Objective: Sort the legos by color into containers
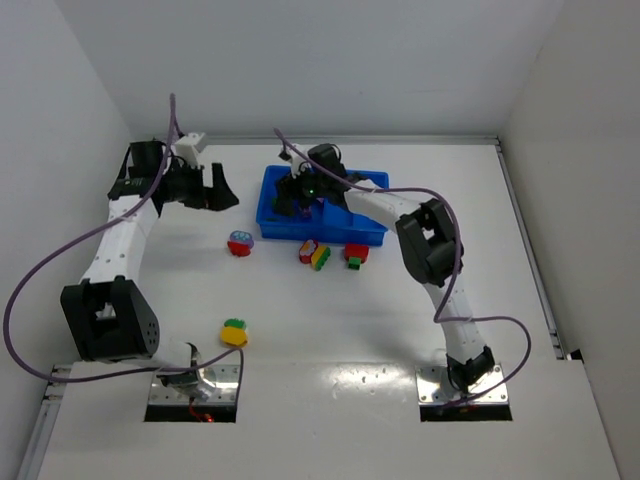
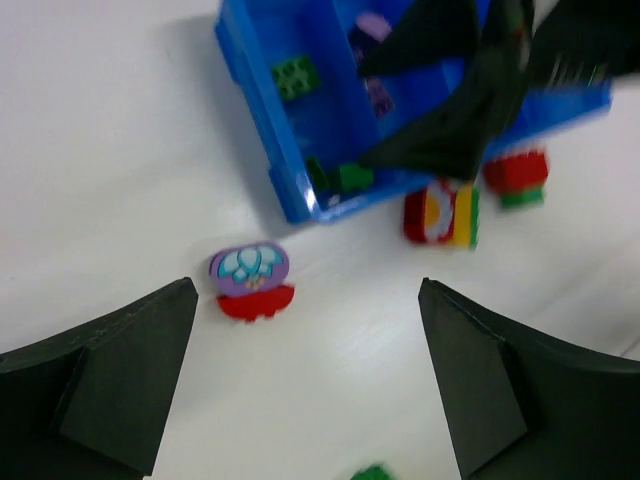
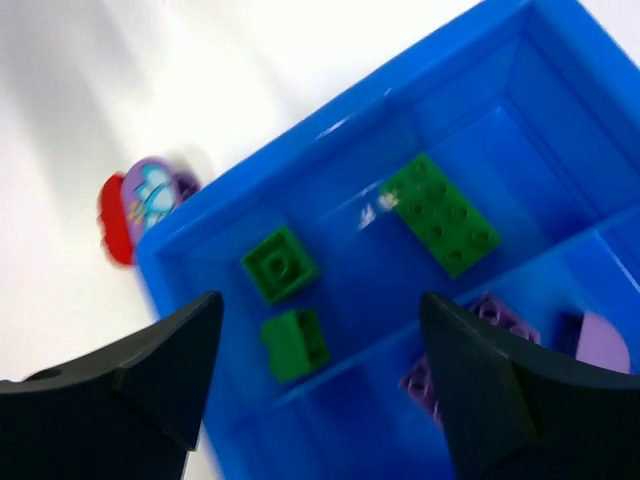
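Table (image 1: 330,330): we see a white, glossy top across the centre and bottom.
Walls (image 1: 330,60): we see plain white panels at top, left and right.

White links (image 1: 115,245) join bulky black joint housings (image 1: 108,320). Purple cables (image 1: 174,118) loop alongside. The gripper fingers (image 2: 110,370) are matte black wedges, and the base plates (image 1: 228,378) are silver.

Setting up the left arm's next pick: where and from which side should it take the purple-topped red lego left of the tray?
Come straight down with the left claw, which is open, and close on the red lower part of the purple-topped lego. It sits alone on the table, apart from the blue tray, so its sides are free. The purple cap looks rounded and may slip.
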{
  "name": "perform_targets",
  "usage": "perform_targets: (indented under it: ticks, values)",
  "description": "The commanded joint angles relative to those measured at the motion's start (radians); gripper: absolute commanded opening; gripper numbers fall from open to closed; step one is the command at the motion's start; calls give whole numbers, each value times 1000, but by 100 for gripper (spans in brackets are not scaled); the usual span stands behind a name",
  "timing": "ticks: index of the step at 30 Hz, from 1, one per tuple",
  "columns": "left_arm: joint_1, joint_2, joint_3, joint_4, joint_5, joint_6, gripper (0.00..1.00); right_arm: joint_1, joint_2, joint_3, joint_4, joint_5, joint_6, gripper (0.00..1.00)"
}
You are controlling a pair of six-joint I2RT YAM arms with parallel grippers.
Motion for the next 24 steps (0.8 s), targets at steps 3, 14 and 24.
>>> perform_targets:
  ticks: [3,14,24]
  values:
    - [7,-47,39,-503,119,666,100,-12,-279,-106,29,-34,-76,84]
    - [-124,-274,-332,-607,-26,1173,97,-63,-555,-380,-4,10,-196,85]
    - [-235,-338,-538,-632,-50,1460,96,-156,-704,-531,-36,53,-236,85]
